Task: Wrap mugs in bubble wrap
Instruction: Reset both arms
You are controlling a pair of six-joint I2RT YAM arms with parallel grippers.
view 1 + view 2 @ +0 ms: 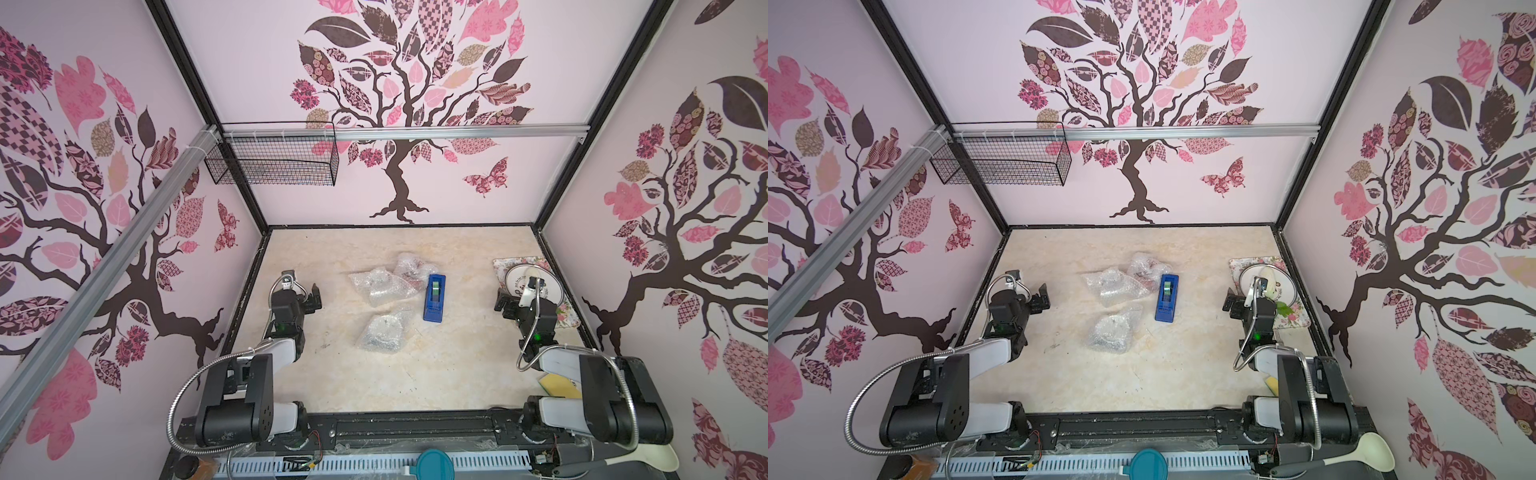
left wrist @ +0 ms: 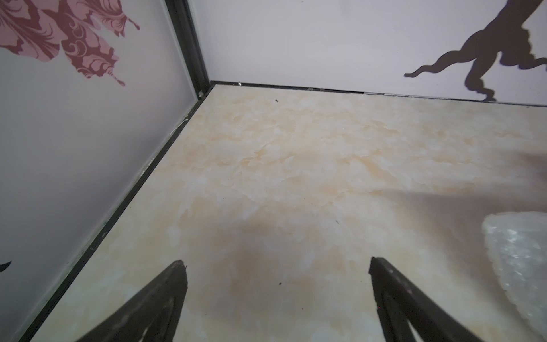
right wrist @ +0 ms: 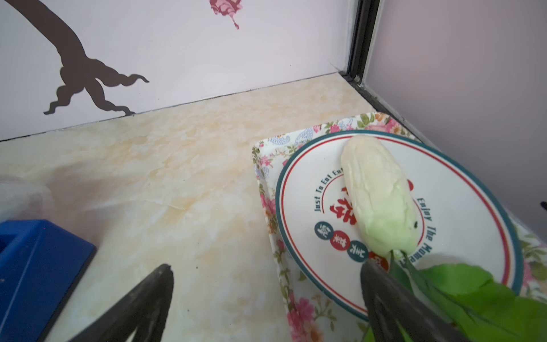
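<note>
Bundles of bubble wrap (image 1: pixel 380 286) sit mid-table, three in all: two touching at the far side and a third (image 1: pixel 380 334) nearer the base, with the dispenser (image 1: pixel 434 297) just beside them. You can take it the mugs are inside. Only a dark red tint in the farthest bundle (image 1: pixel 413 270) hints at one, and the wrap hides the rest.

Left gripper (image 1: pixel 312 297) and right gripper (image 1: pixel 503 305) hang at opposite sides of the table, both spread wide and holding nothing.

Wrapping looks finished or nearly so, which makes your job a check. Look for a loose flap before reaching in. If you find one, come at that bundle from both sides so it doesn't unroll.

Both top views give you all three bundles at once. The left wrist view shows only bare table (image 2: pixel 266 177) between the fingers and one bundle's edge (image 2: pixel 521 266). The right wrist view shows plainly what the arm partly hides from above: a plate (image 3: pixel 296 168) with a pale vegetable (image 3: pixel 379 201), one finger in front of its rim.
</note>
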